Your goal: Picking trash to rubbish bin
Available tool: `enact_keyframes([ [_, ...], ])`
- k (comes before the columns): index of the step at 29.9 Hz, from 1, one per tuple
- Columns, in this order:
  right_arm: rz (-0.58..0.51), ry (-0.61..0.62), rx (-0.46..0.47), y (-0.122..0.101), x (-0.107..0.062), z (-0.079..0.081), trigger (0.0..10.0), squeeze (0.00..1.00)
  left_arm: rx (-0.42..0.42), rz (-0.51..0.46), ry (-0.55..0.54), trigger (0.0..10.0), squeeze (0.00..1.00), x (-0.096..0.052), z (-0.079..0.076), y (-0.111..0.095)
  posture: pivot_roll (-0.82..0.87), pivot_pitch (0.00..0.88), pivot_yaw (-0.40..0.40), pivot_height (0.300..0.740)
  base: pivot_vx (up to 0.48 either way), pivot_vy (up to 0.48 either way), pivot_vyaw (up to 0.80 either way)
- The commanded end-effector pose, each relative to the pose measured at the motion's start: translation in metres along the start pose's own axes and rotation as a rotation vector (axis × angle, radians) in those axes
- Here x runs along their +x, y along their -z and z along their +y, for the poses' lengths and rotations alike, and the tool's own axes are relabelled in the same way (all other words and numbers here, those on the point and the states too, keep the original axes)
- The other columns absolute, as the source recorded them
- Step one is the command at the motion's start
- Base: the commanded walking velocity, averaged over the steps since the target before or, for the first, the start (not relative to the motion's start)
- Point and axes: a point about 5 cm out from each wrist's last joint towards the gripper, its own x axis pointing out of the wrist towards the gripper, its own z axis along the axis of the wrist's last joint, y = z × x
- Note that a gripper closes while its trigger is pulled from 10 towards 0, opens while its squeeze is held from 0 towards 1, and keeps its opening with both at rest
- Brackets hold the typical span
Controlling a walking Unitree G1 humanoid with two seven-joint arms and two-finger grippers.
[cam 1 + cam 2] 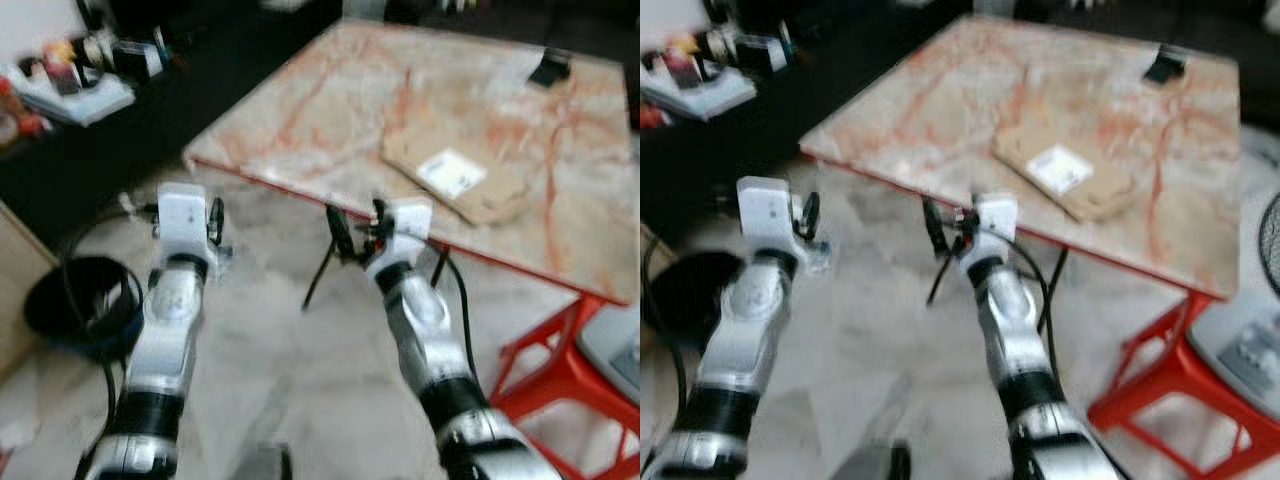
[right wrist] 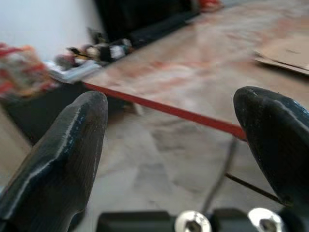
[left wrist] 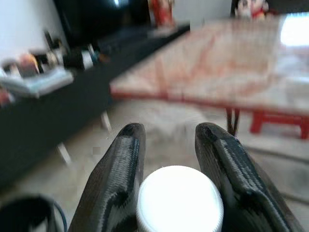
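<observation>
Marble-topped table [image 1: 330, 110] ahead carries a flat cardboard mailer [image 1: 455, 175] at one o'clock: light, probably bendy, best pinched at an edge. Right gripper [image 2: 169, 145] gapes empty; left gripper [image 3: 166, 166] clasps a white cap [image 3: 179, 198].

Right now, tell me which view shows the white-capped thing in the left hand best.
The left wrist view: the white round cap sits large between the left hand's two black fingers, which close on its sides. In the eye views the left hand is small and blurred, and the held thing cannot be made out. The right wrist view looks at the table edge instead.
</observation>
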Motion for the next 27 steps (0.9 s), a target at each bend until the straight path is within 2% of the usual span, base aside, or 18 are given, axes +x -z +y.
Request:
enact_keyframes([
  [1,0.035,0.016,0.028,0.007,-0.002,-0.002,10.0,0.00,-0.021,-0.007,0.004,10.0,0.00,0.000,0.001,0.001,0.08,0.184,-0.037,0.740,0.000,0.000,0.00],
  [3,0.140,0.072,0.030,0.030,-0.016,-0.017,10.0,0.00,-0.013,0.083,0.015,10.0,0.00,-0.009,0.004,0.027,0.08,0.191,-0.039,0.740,0.000,0.000,0.00],
  [6,0.253,0.128,0.025,0.055,-0.034,-0.028,10.0,0.00,-0.015,0.156,0.006,10.0,0.00,-0.019,0.009,0.048,0.09,0.200,-0.039,0.740,0.000,0.000,0.00],
  [7,0.253,0.128,0.025,0.055,-0.034,-0.028,10.0,0.00,-0.015,0.156,0.006,10.0,0.00,-0.019,0.009,0.048,0.09,0.200,-0.039,0.740,0.000,0.000,0.00],
  [10,0.358,0.189,0.054,0.078,-0.056,-0.037,10.0,0.00,-0.008,0.256,0.002,10.0,0.00,-0.034,0.016,0.074,0.10,0.201,-0.037,0.740,0.000,0.000,0.00],
  [12,0.366,0.194,0.054,0.080,-0.057,-0.038,10.0,0.00,-0.007,0.265,0.002,10.0,0.00,-0.035,0.017,0.077,0.10,0.201,-0.037,0.740,0.000,0.000,0.00],
  [15,0.472,0.234,0.078,0.101,-0.078,-0.042,10.0,0.00,0.037,0.425,-0.005,10.0,0.00,-0.059,0.027,0.114,0.10,0.194,-0.034,0.740,0.000,0.000,0.00],
  [16,0.525,0.256,0.078,0.110,-0.089,-0.044,10.0,0.00,0.037,0.500,-0.025,10.0,0.00,-0.073,0.032,0.130,0.10,0.188,-0.034,0.740,0.000,0.000,0.00],
  [22,0.634,0.323,0.090,0.128,-0.116,-0.051,10.0,0.00,0.019,0.641,-0.063,10.0,0.00,-0.105,0.038,0.157,0.10,0.180,-0.036,0.740,0.000,0.000,0.00],
  [23,0.658,0.333,0.097,0.132,-0.123,-0.051,10.0,0.00,0.022,0.682,-0.068,10.0,0.00,-0.113,0.039,0.164,0.11,0.183,-0.038,0.740,0.000,0.000,0.00],
  [25,0.678,0.335,0.095,0.135,-0.128,-0.051,10.0,0.00,0.035,0.716,-0.069,10.0,0.00,-0.121,0.040,0.169,0.11,0.187,-0.040,0.740,0.000,0.000,0.00],
  [26,0.711,0.341,0.089,0.140,-0.136,-0.051,10.0,0.00,0.049,0.767,-0.075,10.0,0.00,-0.134,0.041,0.178,0.11,0.191,-0.039,0.740,0.000,0.000,0.00],
  [27,0.725,0.344,0.089,0.142,-0.139,-0.051,10.0,0.00,0.052,0.788,-0.079,10.0,0.00,-0.140,0.041,0.181,0.11,0.191,-0.039,0.740,0.000,0.000,0.00],
])
